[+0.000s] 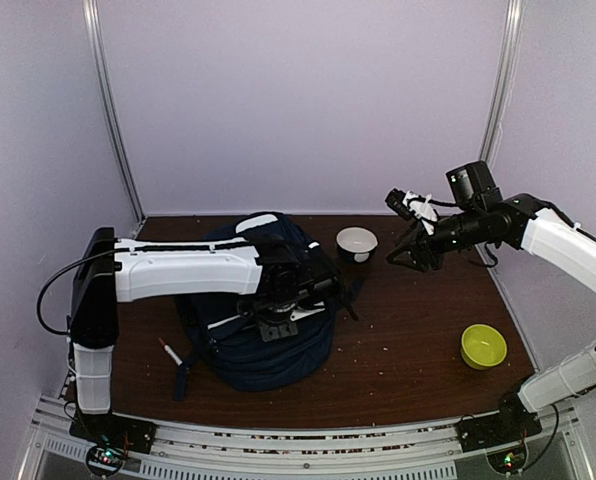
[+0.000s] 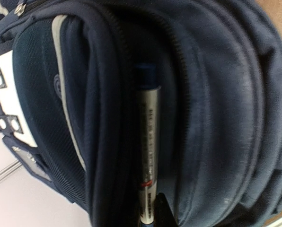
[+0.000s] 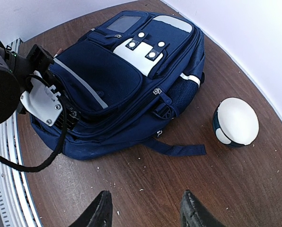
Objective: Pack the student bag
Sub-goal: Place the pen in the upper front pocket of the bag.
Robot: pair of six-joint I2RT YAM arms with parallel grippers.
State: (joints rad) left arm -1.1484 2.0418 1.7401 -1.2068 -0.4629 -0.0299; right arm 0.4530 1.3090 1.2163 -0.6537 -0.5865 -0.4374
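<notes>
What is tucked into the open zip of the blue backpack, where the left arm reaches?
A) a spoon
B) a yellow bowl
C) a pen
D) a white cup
C: the left wrist view shows a silver pen with a blue cap lying between the zip edges of the student bag.

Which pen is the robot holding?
The silver pen with the blue cap, pinched by the left gripper in a fold of the student bag. The other pen lies loose on the table.
</notes>
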